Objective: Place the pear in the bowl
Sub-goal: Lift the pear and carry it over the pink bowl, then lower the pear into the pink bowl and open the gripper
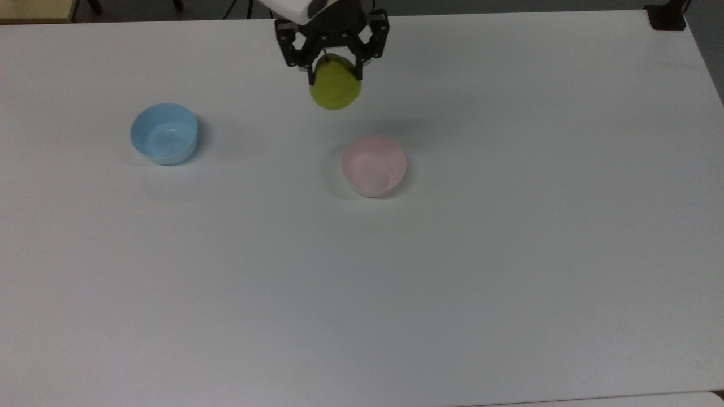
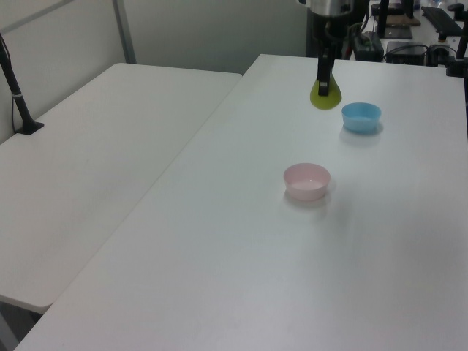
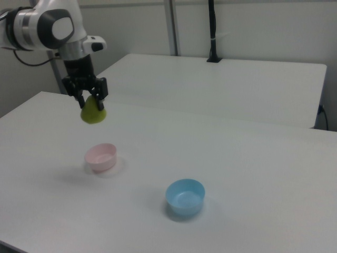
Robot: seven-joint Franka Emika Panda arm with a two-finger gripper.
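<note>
My gripper (image 1: 334, 65) (image 2: 322, 80) (image 3: 88, 102) is shut on the top of the yellow-green pear (image 1: 335, 89) (image 2: 325, 96) (image 3: 93, 114), which hangs well above the white table (image 1: 509, 254). The pale pink bowl (image 1: 374, 165) (image 2: 307, 180) (image 3: 101, 156) stands empty on the table. In the top view the pear is above and slightly left of the bowl. In the right view the pear hangs above the bowl, a little to its left.
A light blue bowl (image 1: 164, 133) (image 2: 361, 116) (image 3: 185, 196) stands empty at the top view's left. A second white table (image 2: 95, 168) (image 3: 226, 84) adjoins this one, with a dark post (image 2: 16, 88) (image 3: 212, 31) clamped at its far edge.
</note>
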